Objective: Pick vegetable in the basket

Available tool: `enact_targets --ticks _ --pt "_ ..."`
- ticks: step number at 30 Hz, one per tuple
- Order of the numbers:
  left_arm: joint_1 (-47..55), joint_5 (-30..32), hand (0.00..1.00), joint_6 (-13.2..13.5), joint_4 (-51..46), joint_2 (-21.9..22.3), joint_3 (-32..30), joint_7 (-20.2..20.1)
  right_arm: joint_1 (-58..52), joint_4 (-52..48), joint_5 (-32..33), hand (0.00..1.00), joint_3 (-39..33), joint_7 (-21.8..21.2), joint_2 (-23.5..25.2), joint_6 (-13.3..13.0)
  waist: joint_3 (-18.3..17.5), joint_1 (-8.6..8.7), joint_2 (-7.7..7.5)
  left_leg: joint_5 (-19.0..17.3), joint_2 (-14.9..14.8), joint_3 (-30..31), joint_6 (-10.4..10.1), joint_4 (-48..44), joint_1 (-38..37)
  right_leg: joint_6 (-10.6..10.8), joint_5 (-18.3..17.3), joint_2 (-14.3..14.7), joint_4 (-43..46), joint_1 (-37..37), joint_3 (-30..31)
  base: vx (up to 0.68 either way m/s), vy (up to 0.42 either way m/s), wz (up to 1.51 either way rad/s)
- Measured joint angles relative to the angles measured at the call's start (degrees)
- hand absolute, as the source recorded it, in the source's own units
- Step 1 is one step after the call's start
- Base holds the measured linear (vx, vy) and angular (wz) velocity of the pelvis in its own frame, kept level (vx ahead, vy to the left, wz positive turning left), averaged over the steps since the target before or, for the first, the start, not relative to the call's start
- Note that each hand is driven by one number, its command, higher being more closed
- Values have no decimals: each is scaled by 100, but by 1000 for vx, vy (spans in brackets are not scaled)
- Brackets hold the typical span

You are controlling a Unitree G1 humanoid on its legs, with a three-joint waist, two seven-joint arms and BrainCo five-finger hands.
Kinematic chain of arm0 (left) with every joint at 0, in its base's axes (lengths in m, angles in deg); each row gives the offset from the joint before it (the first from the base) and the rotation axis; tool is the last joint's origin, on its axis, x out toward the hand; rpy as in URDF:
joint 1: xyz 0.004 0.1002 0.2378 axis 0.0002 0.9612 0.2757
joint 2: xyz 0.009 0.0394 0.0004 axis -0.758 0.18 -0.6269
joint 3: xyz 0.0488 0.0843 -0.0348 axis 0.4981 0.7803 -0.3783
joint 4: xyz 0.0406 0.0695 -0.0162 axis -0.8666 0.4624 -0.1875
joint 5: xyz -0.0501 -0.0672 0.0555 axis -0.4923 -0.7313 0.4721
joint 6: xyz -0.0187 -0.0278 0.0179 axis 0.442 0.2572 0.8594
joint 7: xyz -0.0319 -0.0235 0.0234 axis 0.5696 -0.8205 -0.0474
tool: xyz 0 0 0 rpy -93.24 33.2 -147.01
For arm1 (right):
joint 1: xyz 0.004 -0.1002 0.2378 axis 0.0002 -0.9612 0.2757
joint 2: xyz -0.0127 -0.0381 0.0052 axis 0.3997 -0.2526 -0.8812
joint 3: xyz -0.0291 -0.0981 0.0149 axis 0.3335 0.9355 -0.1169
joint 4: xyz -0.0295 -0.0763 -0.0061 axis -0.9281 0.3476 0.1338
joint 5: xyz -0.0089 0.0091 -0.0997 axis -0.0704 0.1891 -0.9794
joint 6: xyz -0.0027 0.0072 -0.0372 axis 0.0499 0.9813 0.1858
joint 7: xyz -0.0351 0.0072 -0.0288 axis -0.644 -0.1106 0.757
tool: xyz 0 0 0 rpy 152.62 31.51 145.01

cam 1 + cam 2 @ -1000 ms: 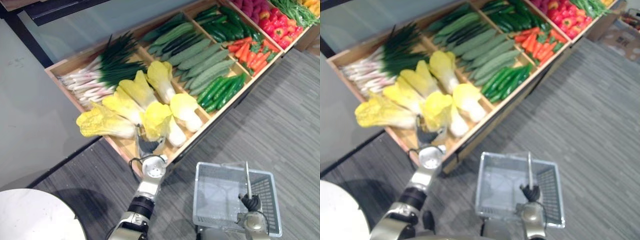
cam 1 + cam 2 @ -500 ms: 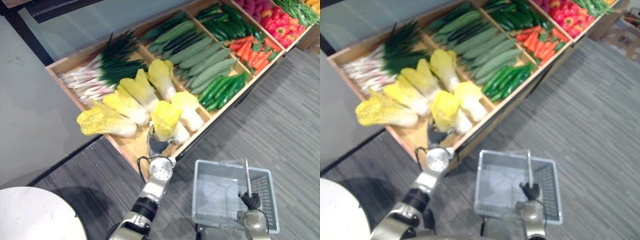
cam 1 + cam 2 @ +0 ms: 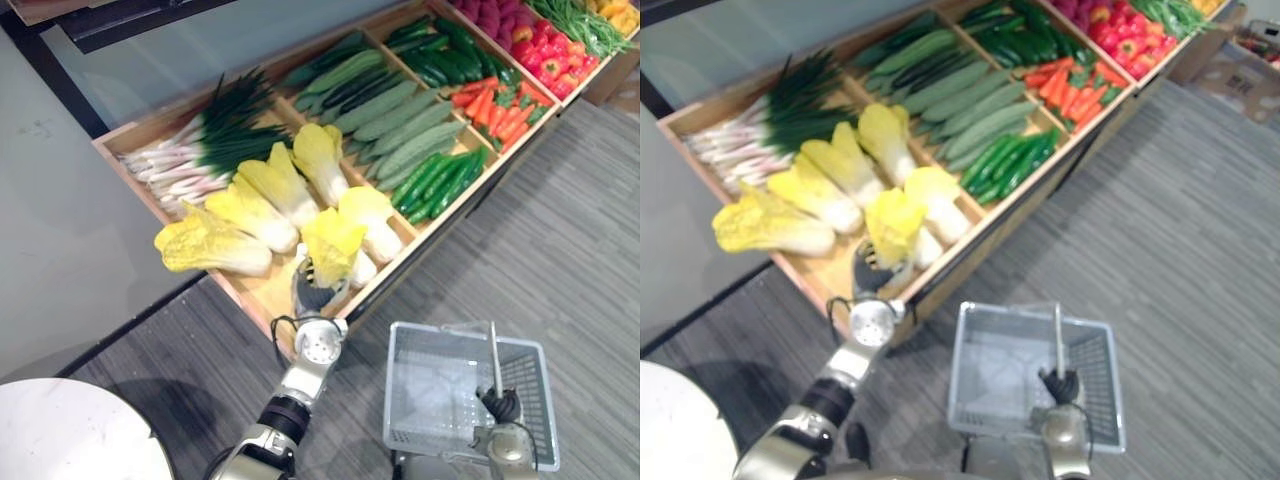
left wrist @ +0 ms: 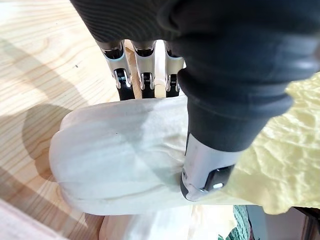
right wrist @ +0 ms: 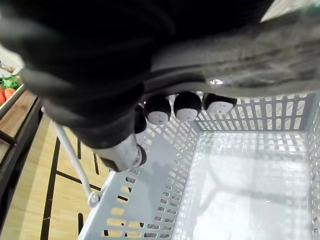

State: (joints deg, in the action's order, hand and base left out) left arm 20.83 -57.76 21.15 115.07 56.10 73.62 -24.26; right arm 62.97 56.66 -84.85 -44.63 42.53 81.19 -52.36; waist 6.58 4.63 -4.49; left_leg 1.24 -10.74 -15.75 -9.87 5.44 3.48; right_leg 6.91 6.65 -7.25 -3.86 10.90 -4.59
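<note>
— Where is the cabbage sitting?
— In the crate's near compartment. The left hand is wrapping fingers and thumb round its white stalk.
— Anything crowding it?
— Other cabbages are lying just behind and to its right.
— The basket?
— Waiting beside the crate, the right hand clasping its handle.

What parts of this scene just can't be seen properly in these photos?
Left hand: in the eye views, its fingers hide under the held cabbage's leaves.
Basket handle: in the right wrist view, the right hand's dark cover hides the grip.
Yellow produce: cut off by the left eye view's corner.
</note>
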Motion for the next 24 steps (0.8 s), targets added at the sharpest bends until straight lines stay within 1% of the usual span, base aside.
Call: enact_targets --ticks 6,13,17,19,23,24 --pt "63 43 100 -2 -89 -4 -47 -6 1 4 -1 100 25 -1 0 0 -6 2 0 2 1 12 2 0 -30 0 0 -1 5 -35 -11 0 0 0" --pt "425 66 100 3 -937 -6 -239 10 -20 29 -2 100 25 -11 1 1 -69 -8 6 26 2 84 24 0 -70 1 -1 -11 20 -114 -84 -11 -8 4" --pt "466 101 100 6 -1218 -5 -254 -12 -15 29 -3 100 26 -26 1 2 -114 -13 2 57 5 116 28 0 -71 1 -1 -18 58 -119 -112 -21 -9 4" --pt "510 268 100 51 -1418 -5 -246 -87 -40 36 -3 100 25 -27 1 5 -189 -13 13 72 6 148 29 1 -72 1 -1 -21 63 -134 -134 -18 -7 5" --pt "643 305 100 118 -1858 -4 -66 -236 -65 45 -3 100 25 -33 1 8 -227 -24 25 78 6 199 31 2 -167 3 -5 -27 58 -261 -180 -18 -5 7" --pt "664 305 100 119 -1960 3 24 -297 -59 90 -4 100 25 -35 -3 7 -276 -26 21 73 1 218 26 35 -149 37 -32 -31 57 -259 -178 -34 -5 4"
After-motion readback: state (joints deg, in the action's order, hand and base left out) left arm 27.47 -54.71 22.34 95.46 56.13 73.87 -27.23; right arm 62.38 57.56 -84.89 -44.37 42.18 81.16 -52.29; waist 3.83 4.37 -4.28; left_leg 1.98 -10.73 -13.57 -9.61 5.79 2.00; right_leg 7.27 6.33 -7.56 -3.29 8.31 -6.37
